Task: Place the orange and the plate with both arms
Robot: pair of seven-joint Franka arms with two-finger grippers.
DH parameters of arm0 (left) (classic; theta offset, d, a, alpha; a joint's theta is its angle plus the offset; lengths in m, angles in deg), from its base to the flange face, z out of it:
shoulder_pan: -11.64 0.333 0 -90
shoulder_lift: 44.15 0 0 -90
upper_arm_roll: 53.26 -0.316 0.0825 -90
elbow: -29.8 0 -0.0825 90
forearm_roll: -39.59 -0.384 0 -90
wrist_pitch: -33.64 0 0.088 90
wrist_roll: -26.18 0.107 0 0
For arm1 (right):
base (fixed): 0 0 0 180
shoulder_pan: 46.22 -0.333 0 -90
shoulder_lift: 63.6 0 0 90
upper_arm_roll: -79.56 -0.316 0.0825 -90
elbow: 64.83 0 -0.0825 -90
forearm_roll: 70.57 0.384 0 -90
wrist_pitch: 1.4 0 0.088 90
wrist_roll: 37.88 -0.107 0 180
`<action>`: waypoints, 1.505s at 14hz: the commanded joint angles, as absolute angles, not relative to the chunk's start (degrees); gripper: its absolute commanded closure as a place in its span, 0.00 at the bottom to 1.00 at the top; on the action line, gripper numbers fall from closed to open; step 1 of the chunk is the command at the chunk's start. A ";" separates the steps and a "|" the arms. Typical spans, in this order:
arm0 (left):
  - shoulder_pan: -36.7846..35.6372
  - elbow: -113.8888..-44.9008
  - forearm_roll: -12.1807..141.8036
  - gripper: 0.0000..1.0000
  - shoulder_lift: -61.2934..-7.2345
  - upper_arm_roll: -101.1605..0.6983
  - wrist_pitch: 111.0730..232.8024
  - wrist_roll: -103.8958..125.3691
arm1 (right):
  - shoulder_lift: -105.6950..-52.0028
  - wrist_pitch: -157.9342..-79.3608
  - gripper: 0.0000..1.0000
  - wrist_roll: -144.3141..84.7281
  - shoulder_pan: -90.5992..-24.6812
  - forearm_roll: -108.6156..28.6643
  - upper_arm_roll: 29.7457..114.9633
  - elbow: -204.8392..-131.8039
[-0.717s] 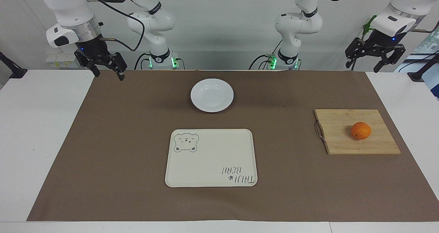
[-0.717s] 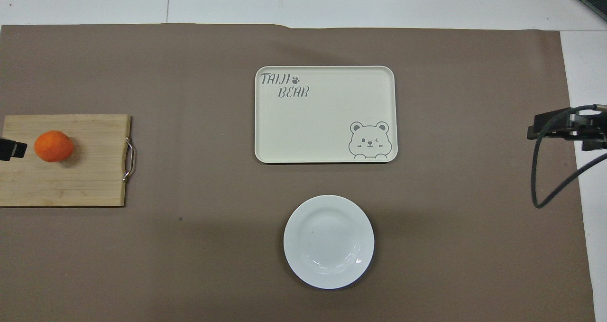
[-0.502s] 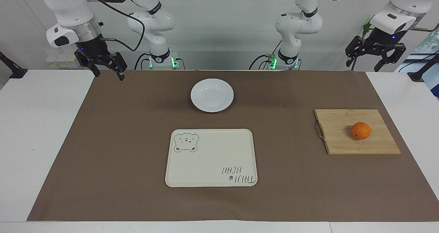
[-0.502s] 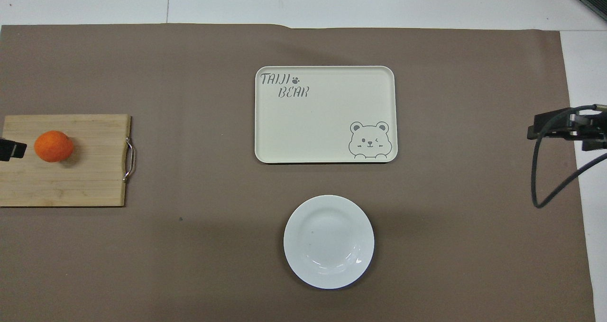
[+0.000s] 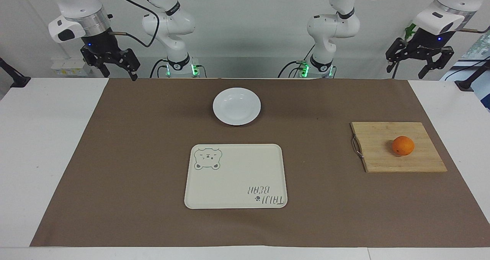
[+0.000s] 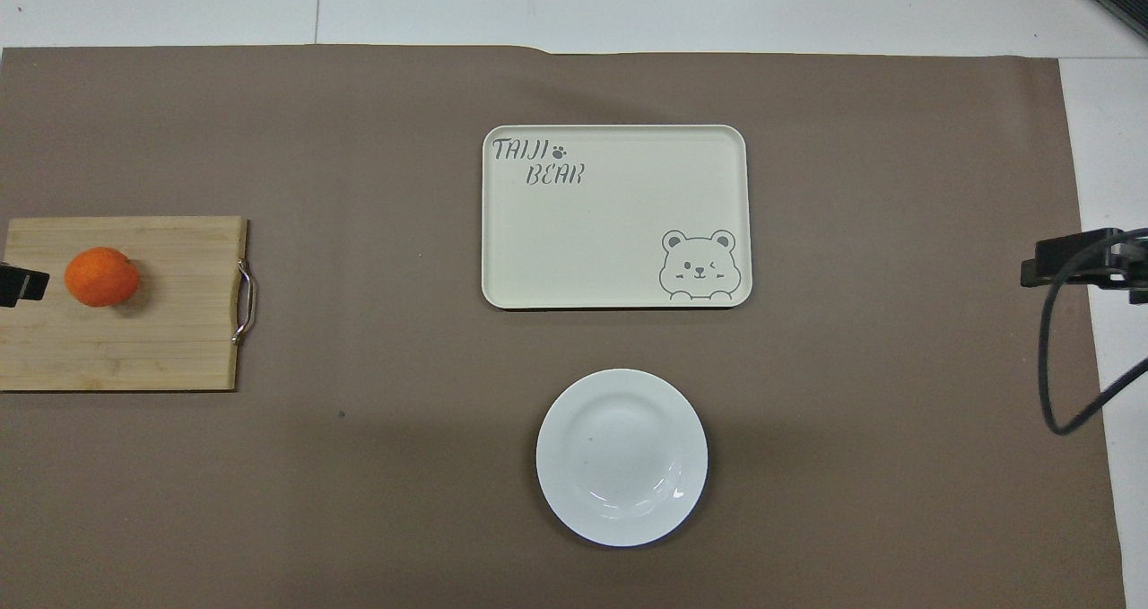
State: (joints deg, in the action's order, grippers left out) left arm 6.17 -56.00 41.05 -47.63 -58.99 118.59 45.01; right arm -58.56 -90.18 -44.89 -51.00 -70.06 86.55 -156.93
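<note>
While both arms hung raised at the robots' edge of the table, nothing was held. The left gripper [image 5: 420, 66] stood with its fingers spread wide and empty, up in the air above the table's edge at the left arm's end. The orange [image 5: 402, 145] lay well apart from it, resting on a wooden cutting board [image 5: 383, 137] farther from the robots, toward that same end of the brown mat [image 5: 134, 156]. The right gripper [image 5: 113, 66] was likewise released, its fingers apart with nothing between them, above the mat's corner at the right arm's end. The plate [image 5: 236, 106] sat on the mat about midway between the two arms' ends, close to the robots and well clear of either gripper. Just beside the plate, farther from the robots, lay the cream tray [image 5: 235, 175] with the bear drawing, bare of anything. Seen from overhead, the orange [image 6: 101, 276] sat near the board's middle, away from its metal handle [image 6: 244, 302].
</note>
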 commanded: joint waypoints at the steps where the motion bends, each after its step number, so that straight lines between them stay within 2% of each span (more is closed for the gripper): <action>1: 6.72 -56.07 40.55 0.00 -48.19 -58.44 118.11 45.60 | -58.06 -89.64 0.00 -42.45 -50.08 -70.92 85.80 -157.38; 21: 6.72 -56.07 40.55 0.00 -48.19 -58.44 118.02 45.60 | -57.09 -89.12 0.00 -42.27 -49.99 -70.30 85.71 -158.52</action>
State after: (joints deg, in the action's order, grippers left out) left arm 6.17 -56.00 41.05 -47.63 -58.96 118.59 45.01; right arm -58.33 -89.31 -43.70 -51.00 -70.06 86.32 -157.25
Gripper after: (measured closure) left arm 0.000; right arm 0.000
